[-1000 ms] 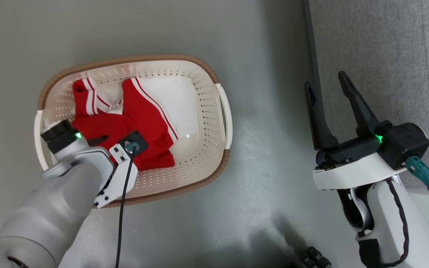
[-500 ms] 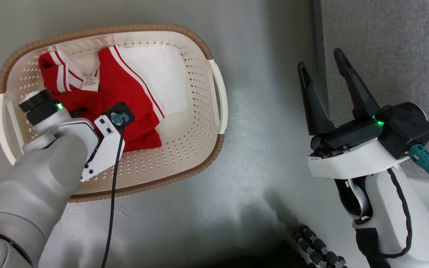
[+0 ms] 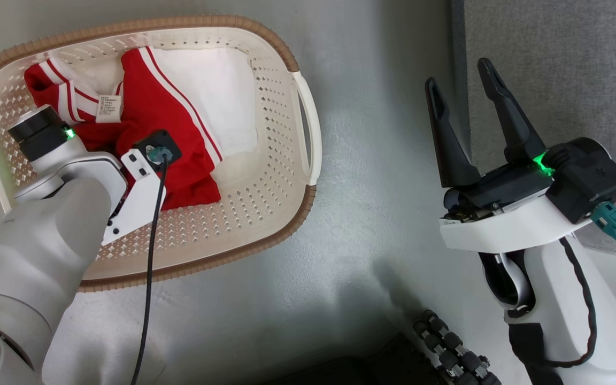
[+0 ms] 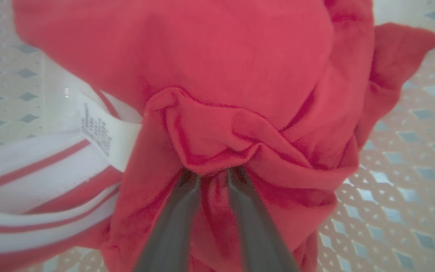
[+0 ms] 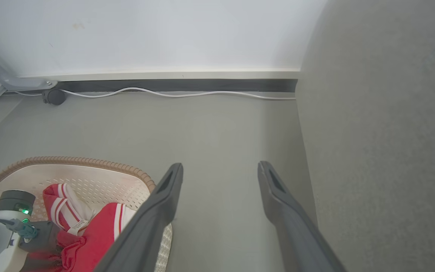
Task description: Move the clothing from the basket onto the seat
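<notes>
The clothing (image 3: 179, 128) is a bunched red garment with white stripes and a white tag (image 3: 109, 108), lying in the cream perforated basket (image 3: 265, 176) on the floor. My left gripper (image 4: 213, 173) reaches down into the basket. Its two fingers stand close together, pinching a raised fold of the red clothing (image 4: 240, 75), and the fold hides their tips. My right gripper (image 3: 457, 73) hovers open and holds nothing, above the floor at the edge of the grey seat (image 3: 564, 64). The right wrist view shows the right gripper (image 5: 220, 166), the seat (image 5: 383, 151) and the basket (image 5: 89, 166).
A white cable (image 5: 202, 92) runs along the foot of the far wall. A black ribbed part of my base (image 3: 452, 347) sits at the bottom of the head view. Bare grey floor (image 3: 372, 160) lies between basket and seat.
The head camera has shifted, so the basket sits further left and higher in the picture. My left gripper has sunk into the red cloth and its fingers have drawn together. The right gripper stays open.
</notes>
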Available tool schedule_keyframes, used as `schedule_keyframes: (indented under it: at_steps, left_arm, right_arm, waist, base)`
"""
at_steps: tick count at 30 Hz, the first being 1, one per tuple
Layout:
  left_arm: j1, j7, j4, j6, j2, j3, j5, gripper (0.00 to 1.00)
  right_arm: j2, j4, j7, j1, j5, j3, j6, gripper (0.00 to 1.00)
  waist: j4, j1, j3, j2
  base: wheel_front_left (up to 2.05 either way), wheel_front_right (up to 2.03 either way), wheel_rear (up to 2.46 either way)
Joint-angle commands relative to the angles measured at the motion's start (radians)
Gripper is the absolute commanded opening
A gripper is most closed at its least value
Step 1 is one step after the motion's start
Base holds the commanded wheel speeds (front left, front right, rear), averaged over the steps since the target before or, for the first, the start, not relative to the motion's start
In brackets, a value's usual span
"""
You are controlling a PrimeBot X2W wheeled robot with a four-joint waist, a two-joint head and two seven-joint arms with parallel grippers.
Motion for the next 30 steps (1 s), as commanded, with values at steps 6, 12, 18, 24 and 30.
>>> schedule_keyframes:
  at_steps: [6, 12, 18, 24, 30]
  left_arm:
    - [0.036, -0.055, -0.031, -0.004, 0.014, -0.014, -0.035, 0.00]
    - [0.094, -0.129, -0.109, -0.004, -0.001, -0.031, -0.094, 0.00]
    - [0.193, -0.202, -0.218, -0.004, -0.022, -0.036, -0.106, 0.00]
    - [0.290, -0.273, -0.308, -0.004, -0.023, -0.037, -0.152, 0.00]
    - [0.352, -0.315, -0.362, -0.004, -0.013, -0.037, -0.221, 0.00]
  right_arm:
    - [-0.004, -0.012, -0.006, 0.022, -0.008, 0.010, 0.004, 1.00]
    - [-0.004, 0.012, -0.006, 0.021, -0.032, -0.004, 0.004, 1.00]
    - [-0.004, 0.053, -0.006, 0.048, -0.068, -0.045, 0.004, 1.00]
    - [-0.004, 0.098, -0.006, 0.094, -0.086, -0.059, 0.004, 1.00]
    - [-0.004, 0.119, -0.006, 0.139, -0.094, -0.066, 0.004, 1.00]
  waist:
    - [0.006, 0.0000, -0.042, 0.0000]
    - [0.032, 0.0000, -0.129, 0.0000]
    - [0.090, 0.0000, -0.280, 0.0000]
    - [0.134, 0.0000, -0.427, 0.0000]
    - [0.167, 0.0000, -0.538, 0.0000]
  base:
    - [0.00, 0.00, 0.00]
    - [0.00, 0.00, 0.00]
    - [0.00, 0.00, 0.00]
    - [0.00, 0.00, 0.00]
    - [0.00, 0.00, 0.00]
